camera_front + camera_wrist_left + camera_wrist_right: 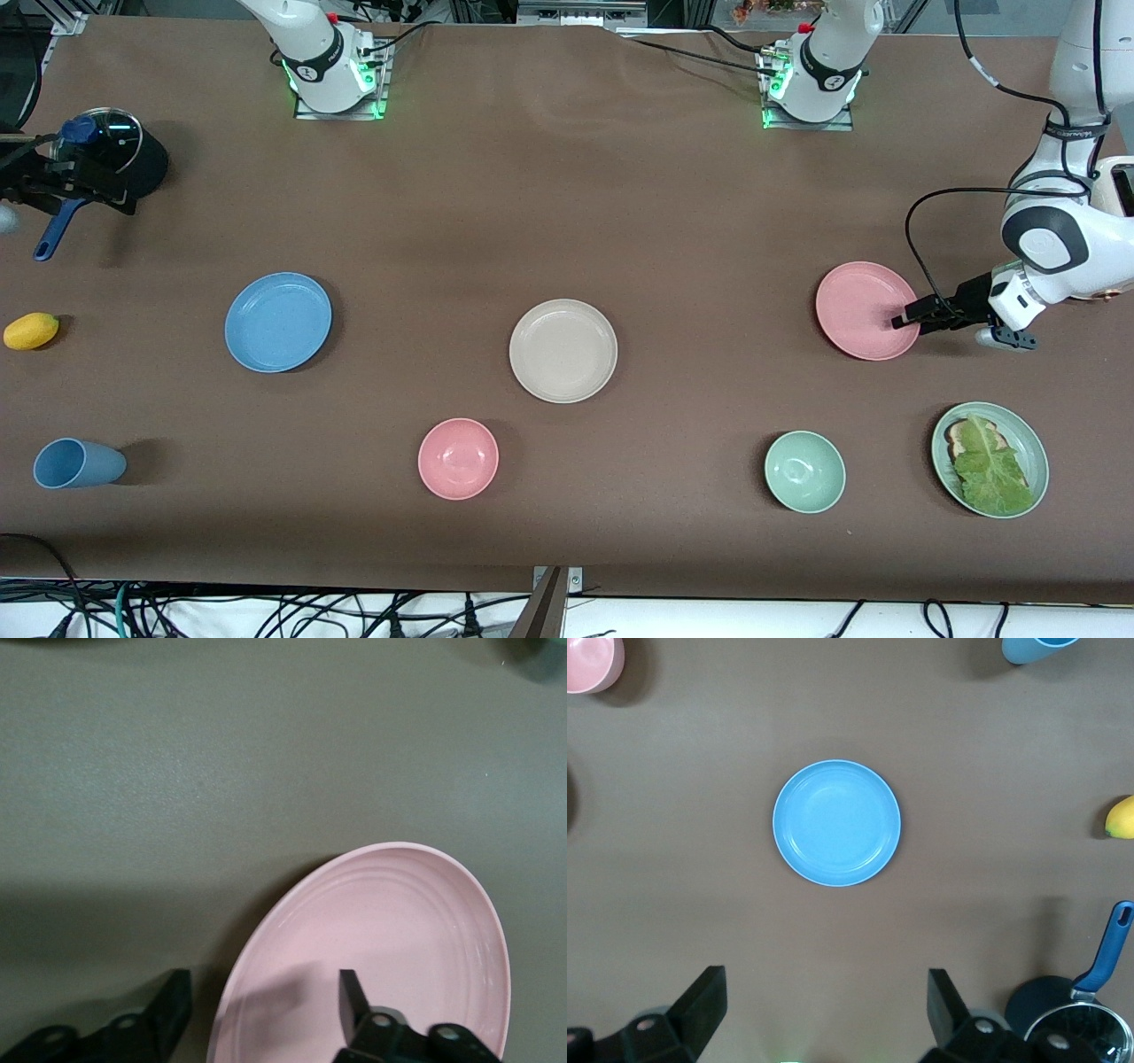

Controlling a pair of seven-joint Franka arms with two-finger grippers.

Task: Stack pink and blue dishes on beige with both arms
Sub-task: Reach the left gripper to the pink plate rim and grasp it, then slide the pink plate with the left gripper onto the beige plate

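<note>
The brown table [567,221] carries everything. The two white arms come next in size. The left arm reaches down at its own end of the table, and the left gripper [904,321] sits at the edge of the pink plate [864,309]. In the left wrist view its fingers [353,992] straddle the rim, one over the plate's inside and one outside over the table, with a gap between them and not clamped on anything (whether either finger touches the plate I cannot tell). The right arm waits high above its end of the table. In the right wrist view the right gripper [824,1014] hangs with its fingers spread wide and empty, well above the blue plate [837,822].

The blue plate lies flat toward the right arm's end, the beige plate [563,350] lies flat in the middle, and the pink plate lies toward the left arm's end. All three are well apart, with nothing stacked on the beige one.

Nearer the front camera sit a green plate [1032,443] holding toast and lettuce, a pink bowl [458,458], a green bowl [804,471] and a blue cup [75,463] on its side. A lidded pot [111,155] with a blue handle and a lemon [31,330] lie at the right arm's end.
</note>
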